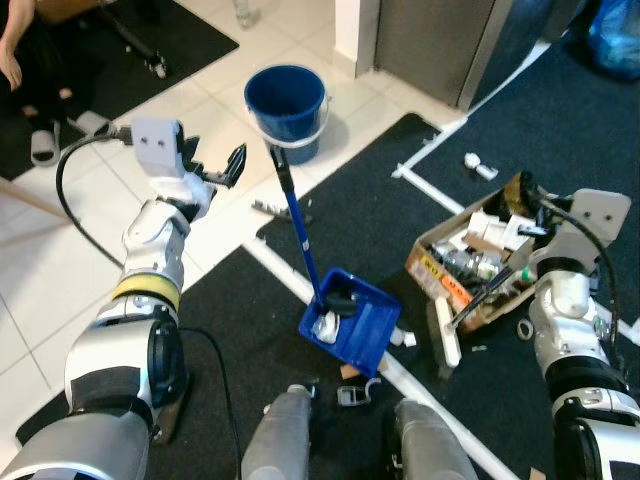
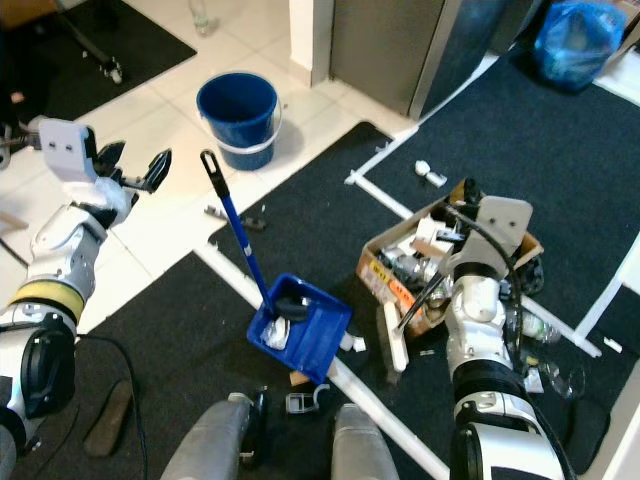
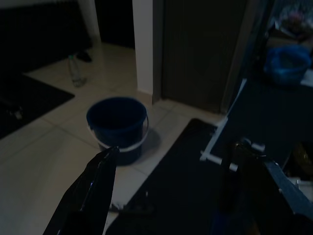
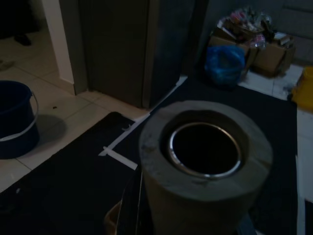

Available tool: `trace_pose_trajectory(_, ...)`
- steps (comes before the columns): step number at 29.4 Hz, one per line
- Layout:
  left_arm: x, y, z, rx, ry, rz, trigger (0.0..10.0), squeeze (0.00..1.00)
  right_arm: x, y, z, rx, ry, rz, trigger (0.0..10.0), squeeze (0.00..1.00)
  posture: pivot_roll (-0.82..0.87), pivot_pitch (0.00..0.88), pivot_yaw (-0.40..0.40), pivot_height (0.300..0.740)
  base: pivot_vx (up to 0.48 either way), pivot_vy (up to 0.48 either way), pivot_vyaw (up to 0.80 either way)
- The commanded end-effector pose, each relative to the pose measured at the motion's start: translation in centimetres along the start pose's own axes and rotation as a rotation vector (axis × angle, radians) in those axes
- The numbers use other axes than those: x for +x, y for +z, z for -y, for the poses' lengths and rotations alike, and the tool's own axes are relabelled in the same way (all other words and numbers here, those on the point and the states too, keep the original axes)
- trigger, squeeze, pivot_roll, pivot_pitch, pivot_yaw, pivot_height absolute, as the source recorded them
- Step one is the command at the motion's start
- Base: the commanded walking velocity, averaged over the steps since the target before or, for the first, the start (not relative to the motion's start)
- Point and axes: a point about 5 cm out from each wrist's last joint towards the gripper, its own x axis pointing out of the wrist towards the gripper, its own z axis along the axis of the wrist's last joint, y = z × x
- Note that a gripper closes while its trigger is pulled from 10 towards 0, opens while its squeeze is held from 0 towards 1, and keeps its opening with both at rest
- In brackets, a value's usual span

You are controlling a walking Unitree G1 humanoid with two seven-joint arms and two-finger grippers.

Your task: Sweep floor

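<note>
A blue long-handled dustpan (image 1: 352,322) stands on the black mat, its handle (image 1: 297,225) rising toward the bucket. A black lump and white scraps lie in it. My left gripper (image 1: 213,165) is raised just left of the handle's top, open and empty; its fingers (image 3: 95,191) frame the blue bucket (image 3: 117,125) in the left wrist view. My right gripper (image 2: 462,205) hangs over the cardboard box, shut on a dark broom handle (image 2: 425,298) whose pale brush head (image 2: 391,347) rests on the mat. The handle's grey end (image 4: 205,156) sits close to the right wrist camera.
The blue bucket (image 1: 287,100) stands on white tiles beyond the pan. A cardboard box (image 1: 455,265) of clutter sits at the right. White strips (image 1: 430,150) cross the mat. Small debris (image 1: 352,395) lies by my legs. A person (image 1: 10,55) and slippers (image 1: 45,145) are at the far left.
</note>
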Motion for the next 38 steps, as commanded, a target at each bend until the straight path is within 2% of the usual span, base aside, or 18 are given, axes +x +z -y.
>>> trace_pose_trajectory(1,-0.4,0.0,-0.8,0.027,0.011,-0.031,10.0,1.00,-1.4,-2.8,1.2,-0.047,-0.023,-0.139,10.0,0.00,0.00,0.303,0.015,0.740,0.000,0.000,0.00)
trace_pose_trajectory(2,0.0,0.9,-1.1,0.038,0.017,-0.028,10.0,1.00,-1.9,-2.7,2.0,-0.062,-0.029,-0.135,10.0,0.00,-0.02,0.327,0.012,0.740,0.000,0.000,0.00)
trace_pose_trajectory(5,0.3,1.5,-1.3,0.047,0.023,-0.023,10.0,1.00,-2.4,-2.5,2.6,-0.074,-0.034,-0.132,10.0,0.00,-0.03,0.351,0.007,0.740,0.000,0.000,0.00)
trace_pose_trajectory(6,0.5,2.3,-1.6,0.064,0.033,-0.020,10.0,1.00,-3.1,-2.5,3.4,-0.087,-0.043,-0.134,10.0,0.00,-0.05,0.373,0.004,0.740,0.000,0.000,0.00)
trace_pose_trajectory(11,0.9,2.9,-1.6,0.069,0.035,-0.020,10.0,1.00,-4.3,-1.9,4.5,-0.107,-0.054,-0.131,10.0,0.00,-0.08,0.419,0.000,0.740,0.000,0.000,0.00)
trace_pose_trajectory(15,1.8,3.2,-0.3,0.043,-0.030,0.002,10.0,1.00,-5.0,-1.1,5.0,-0.119,-0.060,-0.123,10.0,0.00,-0.10,0.451,-0.001,0.740,0.000,0.000,0.00)
trace_pose_trajectory(18,2.0,3.4,-0.1,0.035,-0.042,0.012,10.0,1.00,-5.1,-1.0,5.0,-0.121,-0.061,-0.123,10.0,0.00,-0.10,0.453,0.000,0.740,0.000,0.000,0.00)
trace_pose_trajectory(22,2.9,4.8,1.0,0.015,-0.104,0.081,10.0,1.00,-5.4,-0.8,5.2,-0.122,-0.066,-0.127,10.0,0.00,-0.10,0.458,0.007,0.740,0.000,0.000,0.00)
trace_pose_trajectory(24,3.8,6.3,2.2,0.001,-0.178,0.148,10.0,1.00,-5.7,-0.7,5.4,-0.121,-0.076,-0.132,10.0,0.00,-0.10,0.457,0.011,0.740,0.000,0.000,0.00)
trace_pose_trajectory(31,4.8,8.0,4.3,0.003,-0.298,0.227,10.0,1.00,-6.0,-0.2,5.6,-0.117,-0.092,-0.146,10.0,0.00,-0.11,0.460,0.022,0.740,0.000,0.000,0.00)
trace_pose_trajectory(35,4.9,7.8,4.7,-0.004,-0.322,0.223,10.0,1.00,-6.1,-0.1,5.6,-0.118,-0.094,-0.149,10.0,0.00,-0.11,0.462,0.020,0.740,0.000,0.000,0.00)
trace_pose_trajectory(38,4.9,6.7,5.3,-0.015,-0.343,0.181,10.0,1.00,-6.4,0.1,5.7,-0.121,-0.093,-0.157,10.0,0.00,-0.12,0.469,0.017,0.740,0.000,0.000,0.00)
